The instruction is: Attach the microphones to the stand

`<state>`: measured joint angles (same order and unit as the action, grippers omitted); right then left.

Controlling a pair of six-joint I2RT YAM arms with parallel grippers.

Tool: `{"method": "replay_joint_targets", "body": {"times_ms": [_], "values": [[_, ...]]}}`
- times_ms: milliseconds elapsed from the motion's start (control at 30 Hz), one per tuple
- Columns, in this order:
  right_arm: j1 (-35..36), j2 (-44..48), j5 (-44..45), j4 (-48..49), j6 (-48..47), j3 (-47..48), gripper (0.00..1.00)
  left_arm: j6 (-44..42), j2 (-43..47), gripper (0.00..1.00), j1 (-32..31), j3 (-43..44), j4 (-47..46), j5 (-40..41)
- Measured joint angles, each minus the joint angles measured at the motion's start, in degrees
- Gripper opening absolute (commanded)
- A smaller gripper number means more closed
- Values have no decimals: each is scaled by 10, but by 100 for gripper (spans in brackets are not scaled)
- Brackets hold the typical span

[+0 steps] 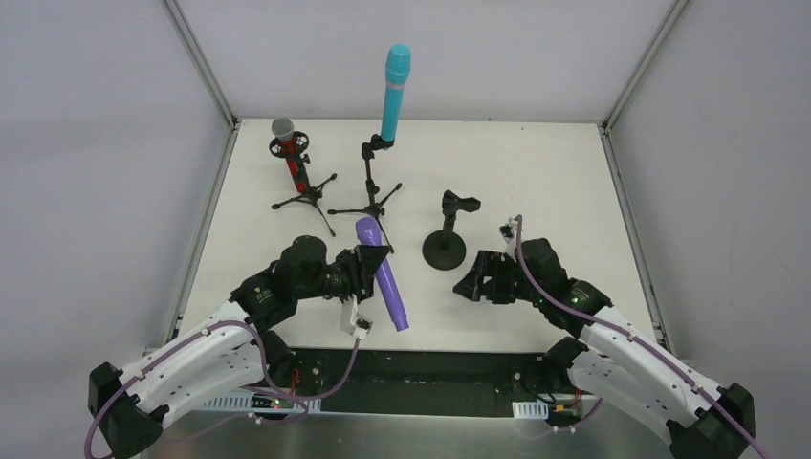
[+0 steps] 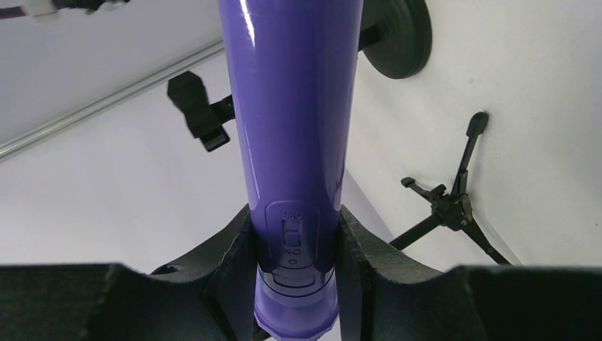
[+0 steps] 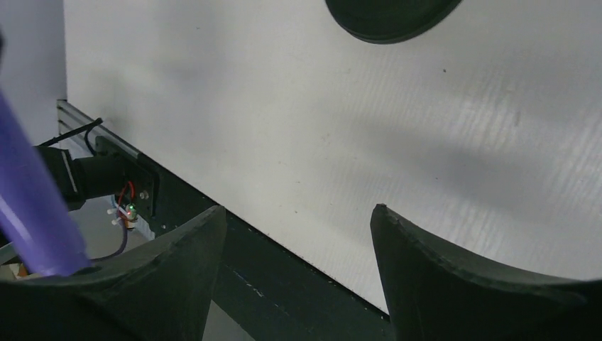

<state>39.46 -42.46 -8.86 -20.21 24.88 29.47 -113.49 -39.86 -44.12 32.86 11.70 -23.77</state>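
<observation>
The left gripper (image 1: 371, 260) clamps the purple microphone (image 1: 387, 285) at its switch. Just beyond it stand 2 tripods (image 1: 368, 196), holding the cyan microphone (image 1: 395, 81) upright and the red microphone (image 1: 292, 163). The right gripper (image 1: 471, 284), jaws apart and holding nothing, sits beside the round-base stand (image 1: 446, 251), well apart from the table's (image 1: 564, 182) right edge.

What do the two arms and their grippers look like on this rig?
The left arm and right arm both have white plastic link shells with bulky black joints and bases. A thin purple cable runs loosely along each arm. The left gripper and right gripper are matte black, each with two broad, curved fingers.
</observation>
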Motion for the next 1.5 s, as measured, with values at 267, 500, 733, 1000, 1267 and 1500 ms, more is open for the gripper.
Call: {"method": "replay_joint_targets", "body": {"times_ms": [267, 500, 733, 1000, 1267, 1500], "values": [[0, 78, -88, 82, -14, -7, 82, -42, -33, 0, -63, -46, -75, 73], [-1, 61, -179, 177, -15, -9, 84, -47, -25, 0, -137, -91, -131, 81], [-2, -19, -252, 260, 6, -17, 85, -48, -13, 0, -177, -115, -135, 99], [2, -54, -277, 345, 26, -45, 85, -50, 2, 0, -177, -123, -145, 109], [17, -108, -295, 415, 41, -50, 87, -50, 21, 0, -177, -132, -154, 108], [39, -139, -309, 470, 56, -50, 87, -43, 33, 0, -178, -136, -159, 104]]}}
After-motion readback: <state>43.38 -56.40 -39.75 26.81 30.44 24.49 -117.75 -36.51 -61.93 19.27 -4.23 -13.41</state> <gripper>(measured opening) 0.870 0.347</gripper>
